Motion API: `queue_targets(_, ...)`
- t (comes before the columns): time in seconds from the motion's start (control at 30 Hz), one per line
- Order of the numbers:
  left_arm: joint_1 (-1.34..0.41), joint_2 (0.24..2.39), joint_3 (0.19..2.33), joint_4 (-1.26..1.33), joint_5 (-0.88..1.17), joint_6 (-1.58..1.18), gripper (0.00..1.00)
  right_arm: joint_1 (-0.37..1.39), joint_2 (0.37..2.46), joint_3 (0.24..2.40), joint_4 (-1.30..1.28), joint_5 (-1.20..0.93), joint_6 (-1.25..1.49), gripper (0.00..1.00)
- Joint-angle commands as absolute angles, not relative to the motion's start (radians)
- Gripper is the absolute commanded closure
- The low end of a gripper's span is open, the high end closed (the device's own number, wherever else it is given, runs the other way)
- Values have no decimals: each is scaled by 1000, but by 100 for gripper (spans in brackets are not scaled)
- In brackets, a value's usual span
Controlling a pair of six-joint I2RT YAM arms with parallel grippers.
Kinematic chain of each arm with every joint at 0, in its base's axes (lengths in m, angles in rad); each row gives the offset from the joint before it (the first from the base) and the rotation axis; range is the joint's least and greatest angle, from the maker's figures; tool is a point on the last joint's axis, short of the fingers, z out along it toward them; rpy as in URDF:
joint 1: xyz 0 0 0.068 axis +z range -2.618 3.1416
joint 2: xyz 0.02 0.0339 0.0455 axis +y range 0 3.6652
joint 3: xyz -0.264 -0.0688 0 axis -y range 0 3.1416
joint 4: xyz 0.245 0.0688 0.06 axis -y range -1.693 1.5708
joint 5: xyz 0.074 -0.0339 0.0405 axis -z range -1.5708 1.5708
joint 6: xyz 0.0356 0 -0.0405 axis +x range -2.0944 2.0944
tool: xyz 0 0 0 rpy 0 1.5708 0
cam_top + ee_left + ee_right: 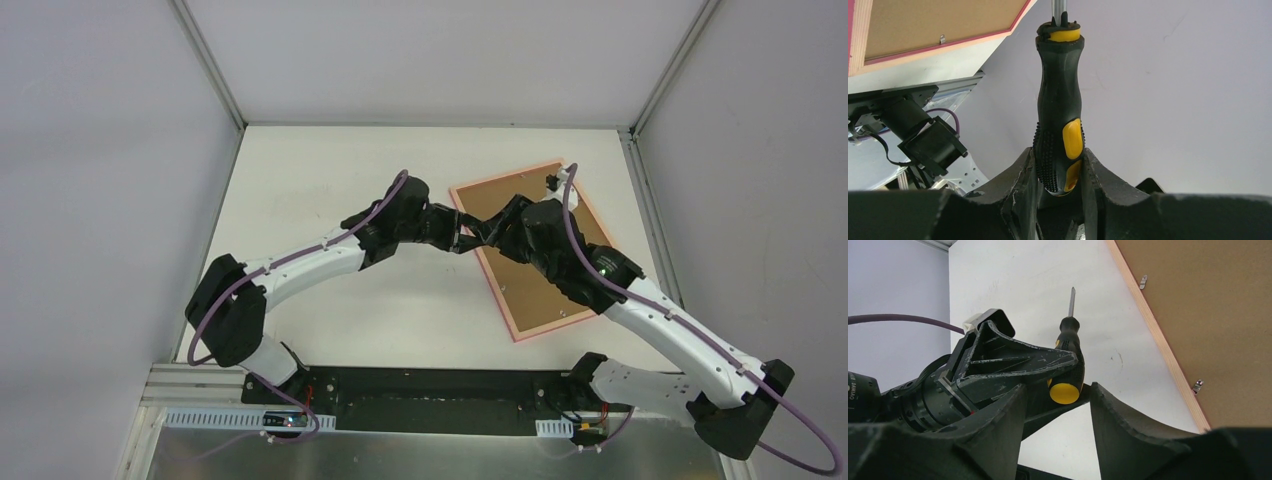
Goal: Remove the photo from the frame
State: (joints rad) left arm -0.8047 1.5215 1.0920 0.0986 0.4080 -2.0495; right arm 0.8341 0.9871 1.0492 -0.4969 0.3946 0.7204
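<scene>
The pink frame point(1163, 340) is lying face-down on the right of the white tabletop point(330, 170), brown backing point(535, 300) up, pale walls point(100, 150) all round. The left fingers point(1023, 185) pinch a screwdriver point(1058, 115), and the right fingers point(1128, 430) are spread wide.

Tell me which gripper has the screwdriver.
The left gripper: its jaws are shut on the screwdriver's black-and-yellow handle. The right gripper's jaws stand open by the handle's butt end, gripping nothing.

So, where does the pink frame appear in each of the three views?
Top external: the frame lies right of centre, partly under the right arm.
Left wrist: its corner fills the top left.
Right wrist: its edge runs diagonally down the right side.
Shared landmark: the left tool, shut on the screwdriver, beside the frame's edge.
</scene>
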Motion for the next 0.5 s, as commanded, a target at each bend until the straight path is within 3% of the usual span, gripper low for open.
queue_targets(0.0, -814, 1515, 1142, 155, 437, -2105, 100, 836, 1015, 1078, -421, 398, 690, 49)
queue_targets(0.47, -814, 1501, 1120, 222, 430, -2131, 100, 832, 1008, 1018, -438, 344, 661, 50)
